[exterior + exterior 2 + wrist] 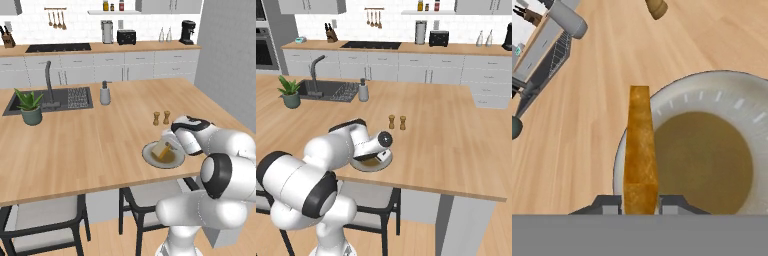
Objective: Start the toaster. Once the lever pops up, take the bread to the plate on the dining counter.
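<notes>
My gripper point(640, 202) is clamped on the bread slice point(640, 150), held edge-on between my fingertips. The white plate point(712, 100) lies directly beneath it, on the dining counter point(587, 125).

Surface: the dining counter point(100, 145), light wood, is filling the middle of both base views.
Inset: a dark sink point(50, 100) is sitting in its far left part, with a tall faucet point(49, 80) rising at it.
Beside sink: a potted plant point(30, 107) and a grey soap dispenser point(105, 93) are standing on the wood.
Mid-counter: two small wooden shakers point(161, 118) are standing side by side.
Near edge: the plate point(150, 156) is lying flat.
</notes>
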